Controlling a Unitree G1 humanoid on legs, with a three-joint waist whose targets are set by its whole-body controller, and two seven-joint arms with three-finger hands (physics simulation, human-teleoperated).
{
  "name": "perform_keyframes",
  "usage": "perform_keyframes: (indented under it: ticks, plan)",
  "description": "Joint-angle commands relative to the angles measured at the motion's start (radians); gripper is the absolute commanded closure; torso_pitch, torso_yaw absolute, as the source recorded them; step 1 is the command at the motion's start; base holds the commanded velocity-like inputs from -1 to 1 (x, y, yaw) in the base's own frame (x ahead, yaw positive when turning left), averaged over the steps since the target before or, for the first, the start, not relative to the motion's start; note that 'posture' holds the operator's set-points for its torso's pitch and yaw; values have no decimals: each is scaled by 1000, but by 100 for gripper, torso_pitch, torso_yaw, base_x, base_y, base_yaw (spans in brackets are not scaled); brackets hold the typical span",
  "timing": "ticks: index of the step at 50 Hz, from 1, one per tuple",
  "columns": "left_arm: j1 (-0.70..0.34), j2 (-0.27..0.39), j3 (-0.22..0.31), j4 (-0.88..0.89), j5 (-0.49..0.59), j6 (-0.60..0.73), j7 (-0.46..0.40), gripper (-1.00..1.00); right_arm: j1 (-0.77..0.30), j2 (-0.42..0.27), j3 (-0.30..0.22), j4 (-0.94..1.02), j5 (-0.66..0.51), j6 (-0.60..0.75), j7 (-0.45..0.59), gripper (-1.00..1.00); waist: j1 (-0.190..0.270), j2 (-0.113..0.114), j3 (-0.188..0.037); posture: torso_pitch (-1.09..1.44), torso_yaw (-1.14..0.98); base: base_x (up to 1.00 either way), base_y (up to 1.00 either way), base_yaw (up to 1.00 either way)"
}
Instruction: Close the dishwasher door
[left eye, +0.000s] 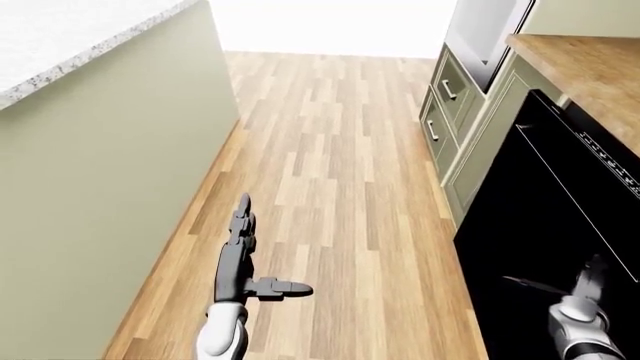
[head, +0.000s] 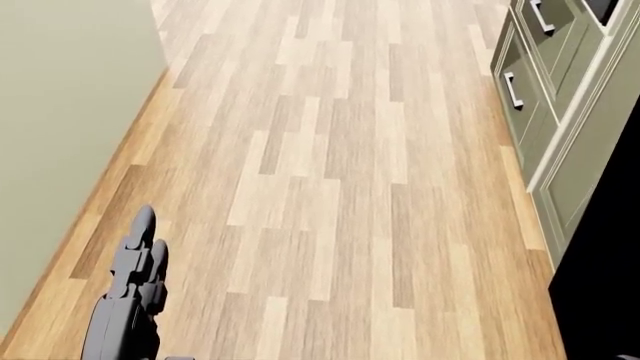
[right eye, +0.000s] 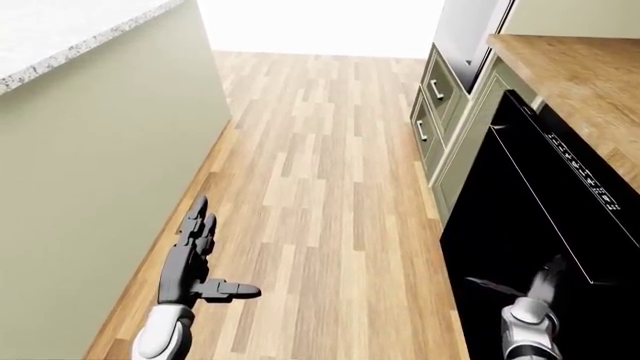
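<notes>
The black dishwasher door (left eye: 545, 217) stands at the right of both eye views, under a wooden counter (left eye: 590, 67). It leans a little out from the cabinet front, its control strip along the top edge. My right hand (left eye: 578, 289) is open at the bottom right, fingers spread flat against the door's face. My left hand (left eye: 250, 251) hangs open over the floor at the lower left, fingers straight and thumb out to the right. In the head view only the left hand (head: 135, 274) and a sliver of the door (head: 610, 300) show.
Green drawer fronts (left eye: 440, 112) with metal handles continue past the dishwasher up the right side. A tall green island wall (left eye: 110, 187) with a speckled stone top runs along the left. Wood plank floor (left eye: 330, 195) lies between them.
</notes>
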Motion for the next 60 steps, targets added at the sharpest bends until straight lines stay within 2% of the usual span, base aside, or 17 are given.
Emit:
perform_keyframes:
  ticks: [1,45,60]
  plan:
    - [-14,0,-1,-43,-1,-32,1,-100,-18,-60,-27,-43,20,-50,-69,-100,-10,-21,-24,0,0,0,0,0]
    - [-9,0,-5,-52,0,-30,1,-100,-11,-184,-62,-70,32,29,-39,-100,-10,-11,-15,0,0,0,0,0]
    - [-2,-2,-12,-59,3,-30,3,-100,21,-257,-94,-93,49,65,-14,-100,-13,-3,-12,0,0,0,0,0]
